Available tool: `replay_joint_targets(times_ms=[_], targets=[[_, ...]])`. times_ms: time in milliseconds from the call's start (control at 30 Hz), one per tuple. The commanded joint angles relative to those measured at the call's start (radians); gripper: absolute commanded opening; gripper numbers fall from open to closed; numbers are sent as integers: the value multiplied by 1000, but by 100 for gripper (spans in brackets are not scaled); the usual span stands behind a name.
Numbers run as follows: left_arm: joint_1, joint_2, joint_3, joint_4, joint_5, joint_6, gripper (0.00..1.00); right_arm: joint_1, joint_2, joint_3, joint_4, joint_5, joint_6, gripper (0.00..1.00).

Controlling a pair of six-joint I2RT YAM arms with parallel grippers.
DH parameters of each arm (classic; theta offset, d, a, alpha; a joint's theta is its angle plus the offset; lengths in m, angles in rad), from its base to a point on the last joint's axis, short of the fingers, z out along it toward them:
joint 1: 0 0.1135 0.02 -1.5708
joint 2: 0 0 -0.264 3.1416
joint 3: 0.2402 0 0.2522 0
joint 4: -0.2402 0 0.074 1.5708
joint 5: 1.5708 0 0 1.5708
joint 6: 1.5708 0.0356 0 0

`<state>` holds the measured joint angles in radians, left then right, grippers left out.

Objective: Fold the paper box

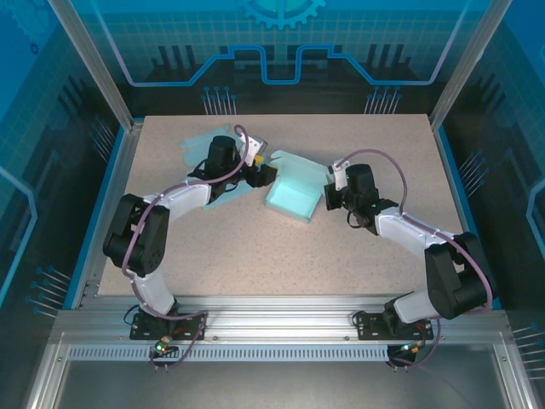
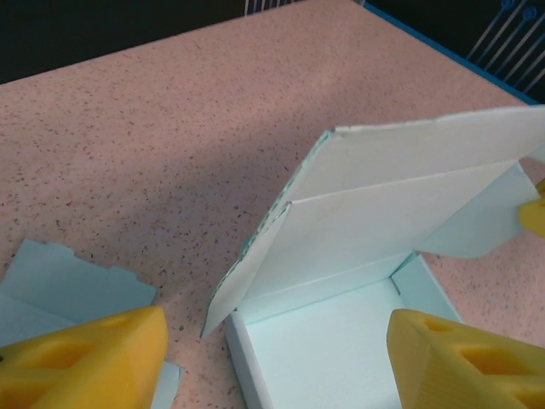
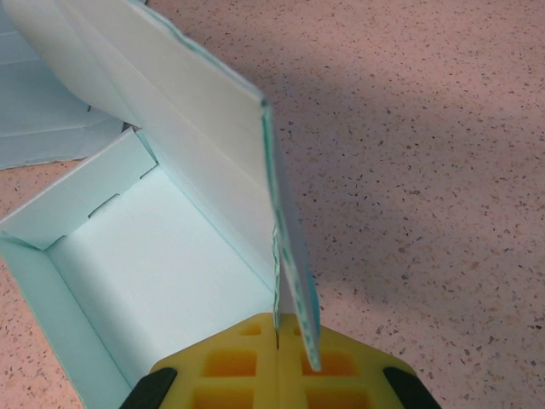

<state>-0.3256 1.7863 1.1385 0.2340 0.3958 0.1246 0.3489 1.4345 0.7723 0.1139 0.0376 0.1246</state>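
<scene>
**A:** The black-and-white left arm (image 1: 174,203) comes up from the near edge of the table (image 1: 255,264), elbow bowed toward the left edge, wrist aimed at the middle.

**B:** And the yellow-fingered left gripper (image 2: 272,349) has its jaws spread wide!

**A:** The black-and-white right arm (image 1: 409,228) angles in from the right edge.

**B:** The yellow-padded right gripper (image 3: 278,332) is pinched tight on a side flap of the pale blue paper box (image 3: 162,273).

Speckled tabletop (image 1: 255,256), blue patterned walls (image 1: 341,43), aluminium frame (image 1: 281,305)
</scene>
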Motion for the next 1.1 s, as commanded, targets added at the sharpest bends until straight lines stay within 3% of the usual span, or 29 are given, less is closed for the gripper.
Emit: replay_joint_targets(times_ms=[0, 100, 233, 367, 567, 700, 1067], targets=[[7, 29, 61, -77, 61, 104, 70, 11, 0, 29, 1, -21, -18, 0], [8, 62, 103, -118, 18, 124, 70, 10, 1, 32, 1, -24, -20, 0], [9, 103, 154, -150, 40, 126, 68, 7, 6, 35, -1, -30, -21, 0], [10, 131, 187, -172, 31, 132, 51, 4, 6, 36, -3, -35, -20, 0], [5, 129, 196, -212, 12, 118, 17, 5, 10, 37, -9, -33, -14, 0], [-23, 103, 193, -230, -87, 41, 1, 6, 20, 39, 0, -26, 3, 0], [-150, 36, 144, -116, -355, -190, 0, 26, 95, 145, 22, 26, 46, 0]])
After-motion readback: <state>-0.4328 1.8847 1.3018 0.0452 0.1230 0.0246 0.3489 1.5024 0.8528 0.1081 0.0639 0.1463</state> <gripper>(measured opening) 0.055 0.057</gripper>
